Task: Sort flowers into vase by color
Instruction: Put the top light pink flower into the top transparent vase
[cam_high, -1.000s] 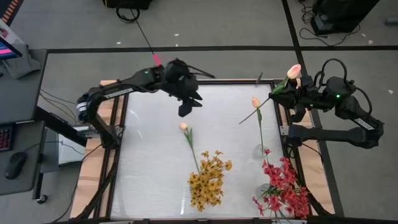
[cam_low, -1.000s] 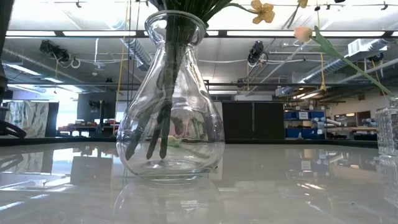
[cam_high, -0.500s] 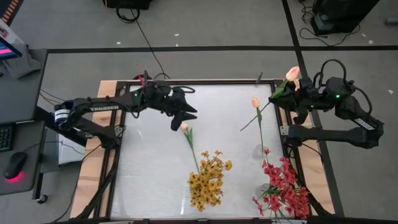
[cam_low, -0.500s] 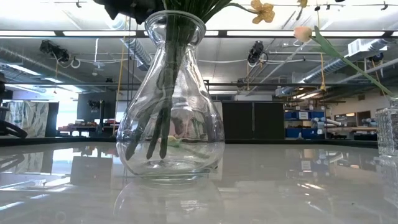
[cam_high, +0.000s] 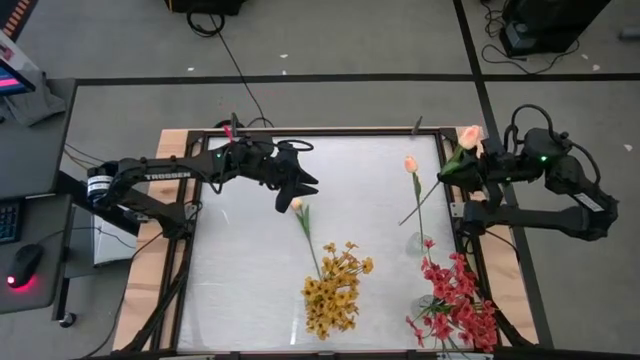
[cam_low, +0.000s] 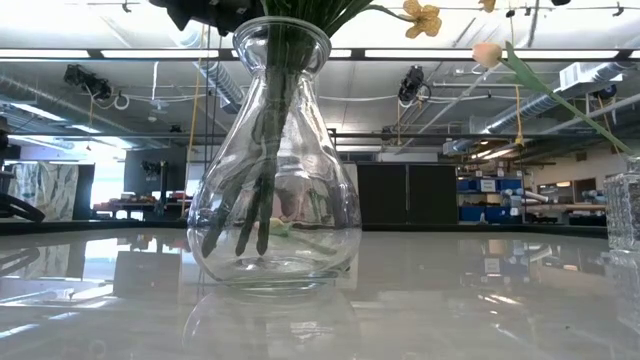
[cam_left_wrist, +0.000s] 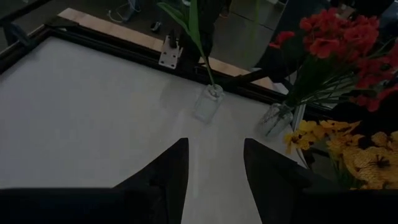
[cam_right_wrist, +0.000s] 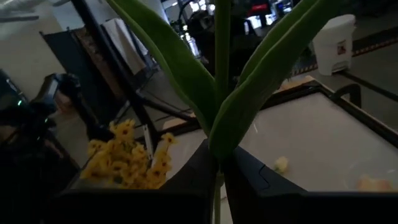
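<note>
A peach tulip (cam_high: 470, 133) is clamped by its green stem in the closed right gripper (cam_high: 462, 168), above the table's (cam_high: 240, 260) right edge. Another peach bud (cam_high: 296, 204) leans out of a vase, just under the left gripper (cam_high: 293, 186), whose fingers stand open and empty. Yellow flowers (cam_high: 335, 288) and red flowers (cam_high: 456, 300) stand nearer the front.
</note>
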